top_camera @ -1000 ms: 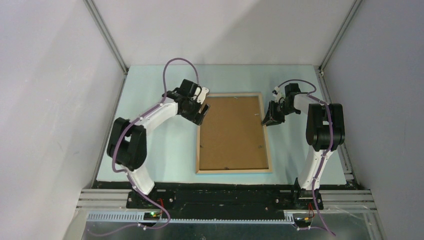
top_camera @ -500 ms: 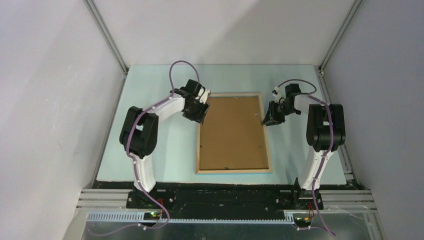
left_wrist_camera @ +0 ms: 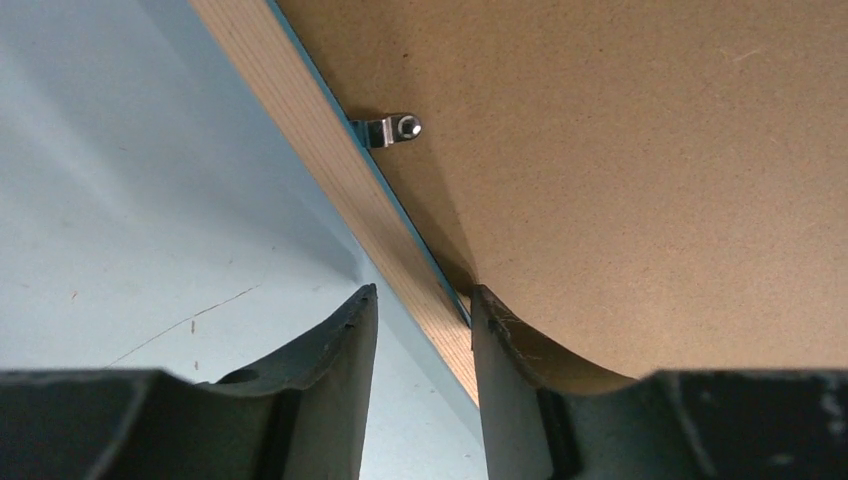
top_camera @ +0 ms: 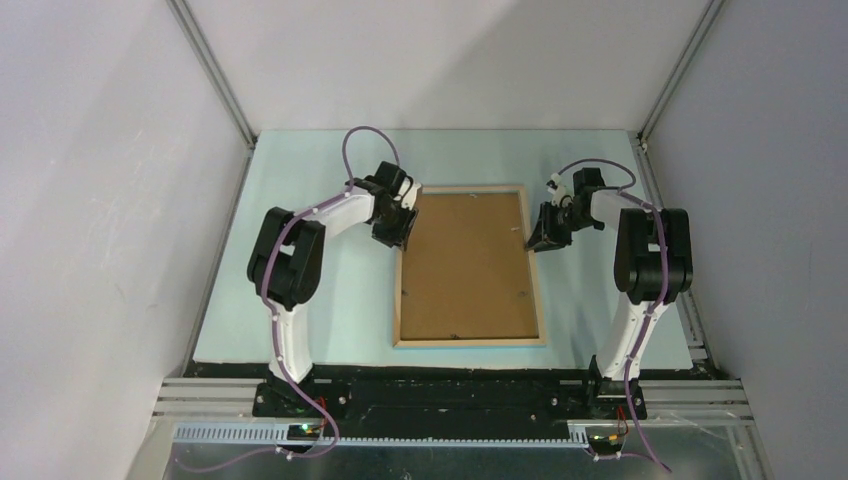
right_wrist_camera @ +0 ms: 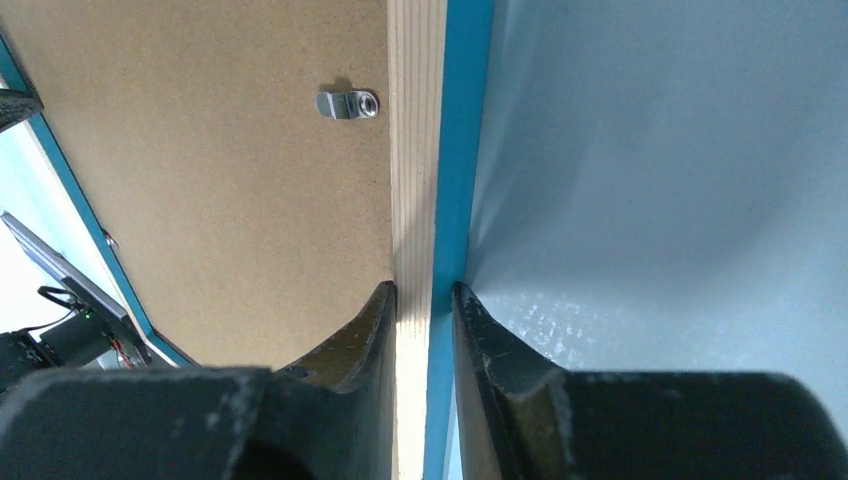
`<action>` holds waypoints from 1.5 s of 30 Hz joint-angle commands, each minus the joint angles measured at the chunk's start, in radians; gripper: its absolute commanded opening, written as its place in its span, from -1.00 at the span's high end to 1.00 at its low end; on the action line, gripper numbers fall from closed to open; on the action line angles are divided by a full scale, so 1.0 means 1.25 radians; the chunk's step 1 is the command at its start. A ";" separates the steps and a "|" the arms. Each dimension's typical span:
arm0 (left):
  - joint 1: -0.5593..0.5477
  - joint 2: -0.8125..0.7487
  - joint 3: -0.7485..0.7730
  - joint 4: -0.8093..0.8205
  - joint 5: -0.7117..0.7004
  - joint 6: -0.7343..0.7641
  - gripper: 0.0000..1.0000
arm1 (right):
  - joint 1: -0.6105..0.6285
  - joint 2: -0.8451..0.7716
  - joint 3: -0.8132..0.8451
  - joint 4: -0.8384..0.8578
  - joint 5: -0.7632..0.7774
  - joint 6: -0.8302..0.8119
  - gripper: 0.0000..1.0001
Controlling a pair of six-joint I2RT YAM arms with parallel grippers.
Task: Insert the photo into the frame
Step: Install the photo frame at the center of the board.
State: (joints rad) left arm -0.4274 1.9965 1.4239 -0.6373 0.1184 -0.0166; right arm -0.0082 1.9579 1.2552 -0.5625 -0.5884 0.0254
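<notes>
The frame (top_camera: 468,341) lies face down on the pale table, light wood up, with a plain brown backing board (top_camera: 466,265) inside it. The photo is hidden. My left gripper (top_camera: 400,232) straddles the frame's left rail (left_wrist_camera: 320,140) near the far corner. In the left wrist view its jaws (left_wrist_camera: 424,292) are open: one finger touches the rail's inner side by the board, and table shows between the other finger and the rail. My right gripper (top_camera: 537,238) is shut on the right rail (right_wrist_camera: 415,150), with both fingers (right_wrist_camera: 423,290) against wood and blue edge.
Small metal turn clips (left_wrist_camera: 395,128) (right_wrist_camera: 348,104) sit on the backing board beside the rails. Grey walls enclose the table (top_camera: 300,200) on three sides. Both arm bases stand at the near edge.
My left arm has moved in over the frame's left rail and its jaws have narrowed around it. The right arm and the frame have not moved.
</notes>
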 commanded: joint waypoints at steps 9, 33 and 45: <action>0.003 0.035 0.037 0.009 0.030 -0.030 0.30 | -0.012 -0.077 0.003 0.032 -0.037 -0.013 0.14; 0.003 0.025 0.029 0.009 0.050 -0.050 1.00 | 0.108 -0.029 0.152 -0.018 0.239 -0.062 -0.12; 0.003 0.026 0.032 0.009 0.050 -0.045 1.00 | 0.116 0.079 0.285 -0.069 0.300 -0.033 -0.11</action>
State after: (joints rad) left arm -0.4229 2.0182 1.4498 -0.6529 0.1608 -0.1059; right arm 0.1284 2.0270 1.5513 -0.6167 -0.2535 -0.0269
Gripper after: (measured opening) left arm 0.269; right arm 0.558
